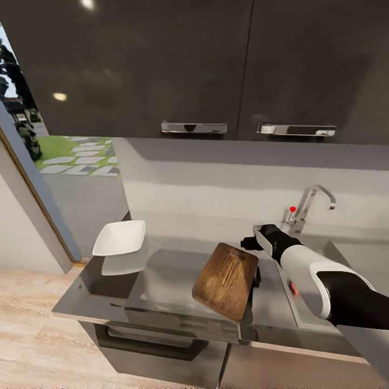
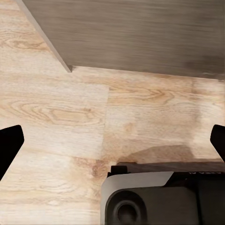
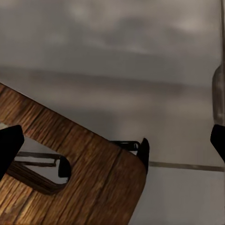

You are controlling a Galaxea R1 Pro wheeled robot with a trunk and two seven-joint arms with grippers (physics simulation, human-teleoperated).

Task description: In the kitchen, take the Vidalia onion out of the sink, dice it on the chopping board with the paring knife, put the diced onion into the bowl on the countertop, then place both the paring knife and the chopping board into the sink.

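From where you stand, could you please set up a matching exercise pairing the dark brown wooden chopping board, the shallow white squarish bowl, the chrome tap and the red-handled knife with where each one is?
Things:
1. dark brown wooden chopping board
2. shallow white squarish bowl
3. chrome tap
4. red-handled knife

Places:
A. behind the basin, at the wall
B. on the grey countertop's far left
C. in the middle, tilted, one end raised
D. partly hidden beside the right forearm

Pairs: 1-C, 2-B, 3-A, 4-D
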